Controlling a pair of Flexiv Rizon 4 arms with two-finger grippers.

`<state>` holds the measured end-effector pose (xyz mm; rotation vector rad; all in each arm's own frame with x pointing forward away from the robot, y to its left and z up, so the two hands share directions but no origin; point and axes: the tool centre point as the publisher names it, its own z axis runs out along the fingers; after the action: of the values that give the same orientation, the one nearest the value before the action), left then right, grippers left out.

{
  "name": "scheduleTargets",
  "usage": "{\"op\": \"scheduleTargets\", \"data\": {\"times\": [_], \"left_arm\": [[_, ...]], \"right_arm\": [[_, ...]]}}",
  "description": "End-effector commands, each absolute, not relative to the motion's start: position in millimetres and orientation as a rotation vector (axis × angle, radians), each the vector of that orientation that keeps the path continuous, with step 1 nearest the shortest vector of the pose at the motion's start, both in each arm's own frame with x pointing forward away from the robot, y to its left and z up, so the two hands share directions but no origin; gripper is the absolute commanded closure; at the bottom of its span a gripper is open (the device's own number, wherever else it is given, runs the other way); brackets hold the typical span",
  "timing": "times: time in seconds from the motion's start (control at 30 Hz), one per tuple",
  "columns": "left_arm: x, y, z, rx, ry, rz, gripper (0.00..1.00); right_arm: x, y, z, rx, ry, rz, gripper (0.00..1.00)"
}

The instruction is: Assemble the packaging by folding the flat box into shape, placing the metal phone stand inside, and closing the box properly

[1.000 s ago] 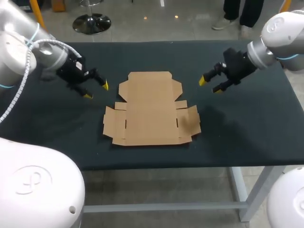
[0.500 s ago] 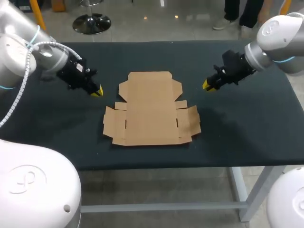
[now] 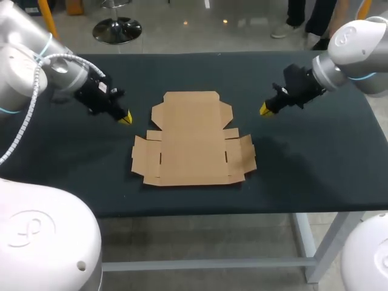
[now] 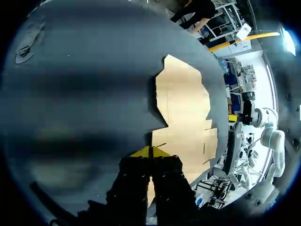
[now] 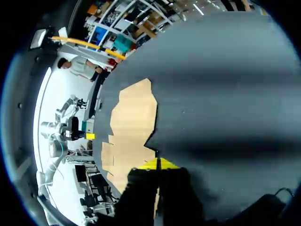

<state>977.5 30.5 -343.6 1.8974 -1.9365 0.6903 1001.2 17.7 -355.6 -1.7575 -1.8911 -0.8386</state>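
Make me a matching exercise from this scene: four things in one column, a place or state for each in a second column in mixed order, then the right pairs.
Things
1. left gripper
2. right gripper
3. flat box
4. table

Places or states
A. lies unfolded, all flaps spread out, in the middle
B. fingers shut on nothing, off the cardboard's right side and apart from it
C. dark surface that carries the cardboard
D. fingers shut on nothing, off the cardboard's left side and apart from it

Pairs: 1-D, 2-B, 3-A, 4-C
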Motion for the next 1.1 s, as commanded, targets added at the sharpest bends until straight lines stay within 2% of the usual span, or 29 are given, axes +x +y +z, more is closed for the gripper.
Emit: {"op": "scheduleTargets", "data": {"times": [0.03, 0.37, 1.1], "left_arm": [[977.2, 27.2, -353.4, 1.874, -1.955, 0.689, 1.0], [970.6, 23.8, -373.4, 1.872, -1.985, 0.75, 1.0], [977.3, 9.1, -396.6, 1.804, -2.1, 0.791, 1.0]], "right_arm": [[1004.2, 29.0, -365.2, -1.758, -1.908, -0.814, 1.0], [1004.9, 50.6, -388.5, -1.699, -1.941, -0.793, 1.0], [1002.7, 57.3, -412.0, -1.689, -1.976, -0.879, 1.0]]}}
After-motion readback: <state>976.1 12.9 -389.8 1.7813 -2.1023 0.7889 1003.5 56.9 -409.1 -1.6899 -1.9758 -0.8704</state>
